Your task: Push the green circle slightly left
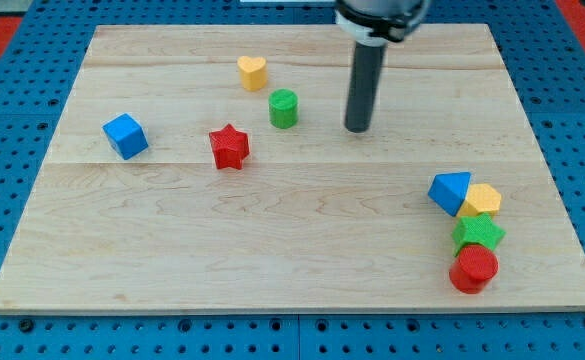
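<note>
Camera view: my tip [357, 130] rests on the tabletop [272, 240], apart from the green circle [283, 108] to its left; this tool has no jaws. The arm is cut off at the top edge. A yellow heart [252, 72] sits near the circle.

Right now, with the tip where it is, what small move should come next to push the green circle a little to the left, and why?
Probably slide my tip toward the view's left until it touches the green circle. My tip stands to the circle's right, apart from it and slightly lower in the view, so it may first need to shift a little toward the view's top. The yellow heart sits up-left of the circle, so keep the push short.
</note>
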